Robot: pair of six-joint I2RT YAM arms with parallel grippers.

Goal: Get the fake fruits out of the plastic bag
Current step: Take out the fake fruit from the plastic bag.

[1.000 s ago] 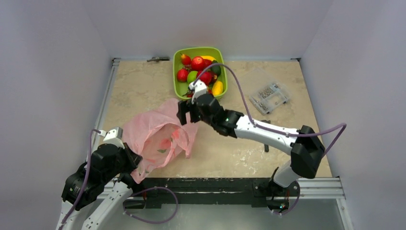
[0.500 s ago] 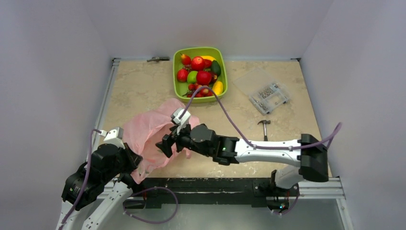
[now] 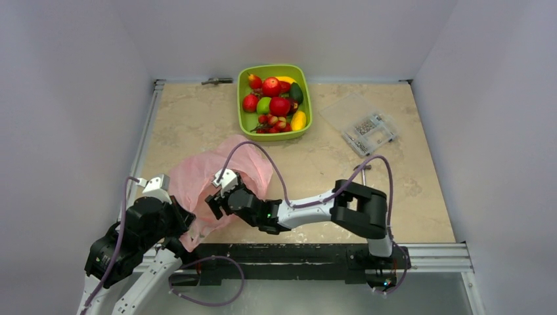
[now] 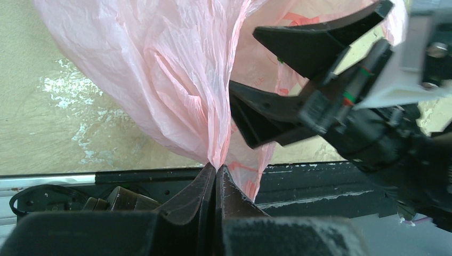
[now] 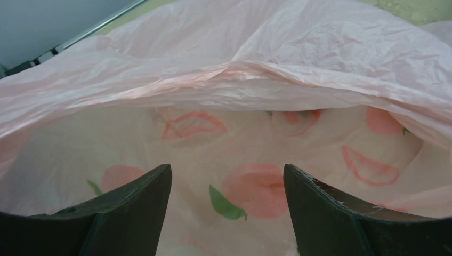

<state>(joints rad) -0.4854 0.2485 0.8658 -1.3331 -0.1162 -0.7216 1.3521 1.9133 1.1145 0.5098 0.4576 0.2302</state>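
My crinkly pink plastic bag (image 3: 194,177) lies near the table's near-left corner, its edge pinched tight in my left tool (image 4: 215,178). A second ago my right tool (image 5: 226,205) hung by the green tray (image 3: 241,98) of fake fruits (image 3: 272,104). Now it sits in the bag's mouth, jaws spread. Only its wrist view shows the printed peaches inside.

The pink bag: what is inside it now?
The right gripper, open, points into the bag. Only peach prints on its plastic show, nothing solid. Folds hide the far corners.
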